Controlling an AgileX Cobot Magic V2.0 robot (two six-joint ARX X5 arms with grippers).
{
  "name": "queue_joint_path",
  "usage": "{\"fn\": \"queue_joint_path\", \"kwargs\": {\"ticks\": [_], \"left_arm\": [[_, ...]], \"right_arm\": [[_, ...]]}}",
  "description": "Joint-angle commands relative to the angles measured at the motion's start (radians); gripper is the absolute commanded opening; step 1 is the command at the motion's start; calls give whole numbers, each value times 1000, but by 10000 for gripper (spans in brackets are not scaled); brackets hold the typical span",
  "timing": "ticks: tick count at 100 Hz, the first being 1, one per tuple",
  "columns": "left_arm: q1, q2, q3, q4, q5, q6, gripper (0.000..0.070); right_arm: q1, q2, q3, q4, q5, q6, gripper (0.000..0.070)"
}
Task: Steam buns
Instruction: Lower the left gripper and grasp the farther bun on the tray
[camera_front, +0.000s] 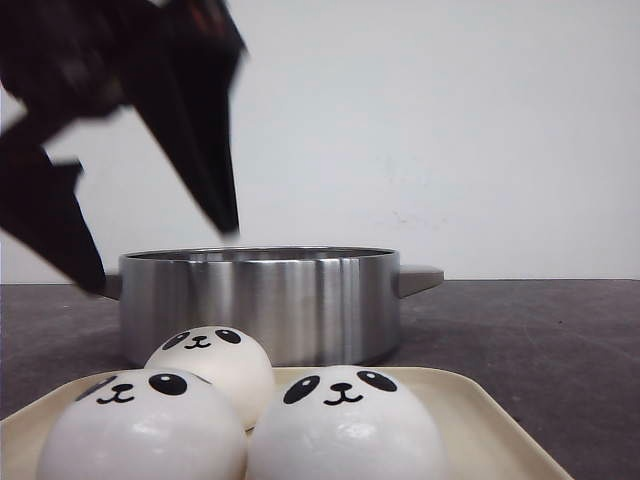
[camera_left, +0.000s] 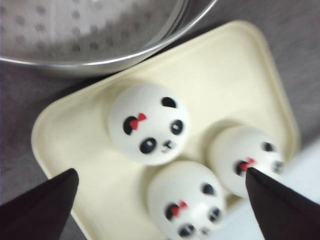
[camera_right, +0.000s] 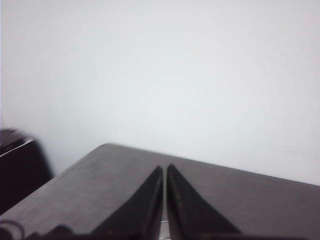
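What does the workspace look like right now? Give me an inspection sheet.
Surface: dark grey table, bare where visible.
Job's things: three buns seen on the cream tray: rear bun, front-left bun, front-right bun. Steel steamer pot behind the tray; its perforated floor looks empty where visible.
Clutter: nothing seen.
Grippers: left gripper open, above the tray; right gripper shut, holding nothing.
Cables: nothing seen.
Surroundings: plain white wall.
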Motion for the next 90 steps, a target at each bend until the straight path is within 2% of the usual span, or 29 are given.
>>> {"fn": "queue_joint_path", "kwargs": {"ticks": [1,9,29,50,59,77,90], "left_arm": [[-18,62,10,25,-9,-10,700],[-27,130,10,49,-9,-19,700],[-29,229,10,67,-9,-44,696],[-29,246,10,105,-35,-75,313],[-29,246,10,111,-34,-72,3],[-33,222,12,103,-30,-61,10],[-58,124,28,102,-12,-60,10]], "right_arm": [[11,11,14,-37,37,-5,5],[11,-2,14,-84,63,-3,5],[11,-5,14,-145,63,14,5],[11,-3,14,-158,63,18,5],[11,-3,14,-158,63,18,5],[11,-3,14,-175,63,18,5],[11,-3,14,-198,75,18,5]]}}
